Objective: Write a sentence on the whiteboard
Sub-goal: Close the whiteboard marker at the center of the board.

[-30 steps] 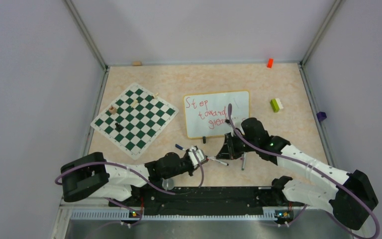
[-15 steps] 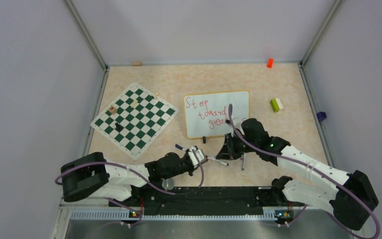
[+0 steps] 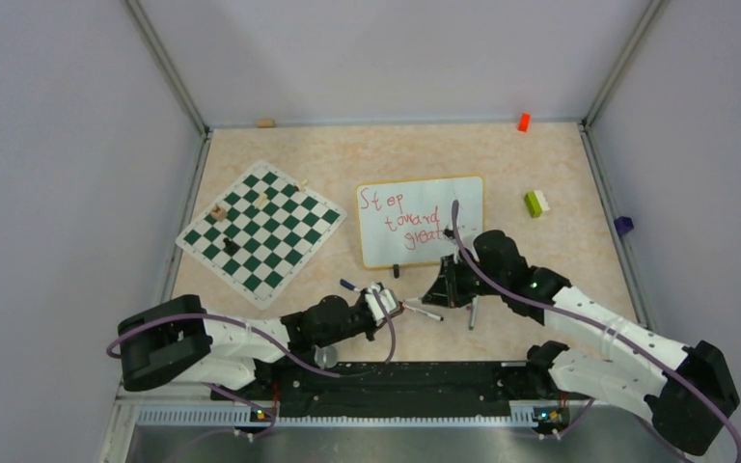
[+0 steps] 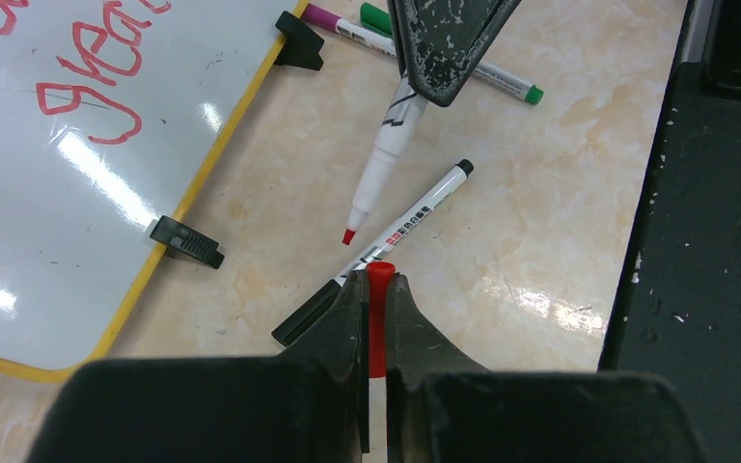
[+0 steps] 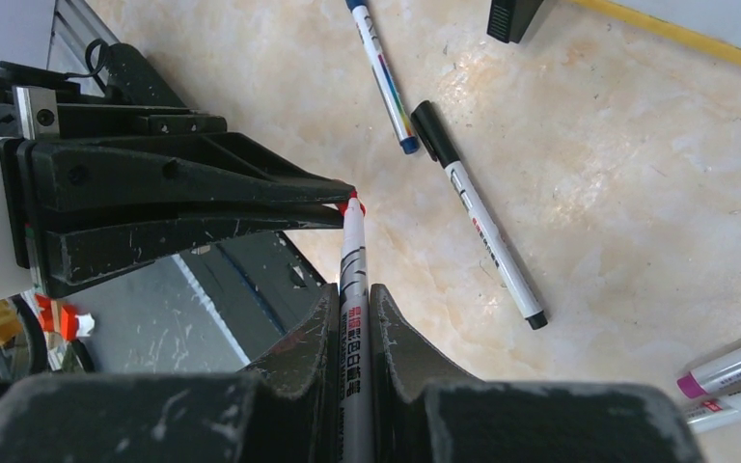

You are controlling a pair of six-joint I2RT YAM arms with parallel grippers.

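Observation:
The whiteboard (image 3: 463,198) lies flat mid-table with the sentence (image 3: 400,220) in red, reading "Step toward great". It also shows in the left wrist view (image 4: 48,241), with red words (image 4: 87,96). My right gripper (image 3: 441,292) (image 5: 352,289) is shut on a white red-tipped marker (image 5: 351,260), held near the board's near edge. Its red tip (image 4: 348,235) points at my left gripper (image 3: 396,307) (image 4: 376,275), which is shut on the red marker cap (image 4: 377,289). In the right wrist view the tip almost touches the left fingertips (image 5: 333,188).
A black marker (image 4: 396,241) lies on the table between the grippers. Purple and green markers (image 4: 502,82) and a blue one (image 5: 381,77) lie nearby. A green chessboard mat (image 3: 259,227) with pieces sits left. Small blocks (image 3: 536,203) (image 3: 523,122) sit right.
My right arm has shifted slightly to the right, uncovering the end of "great" on the board. The left arm has not moved.

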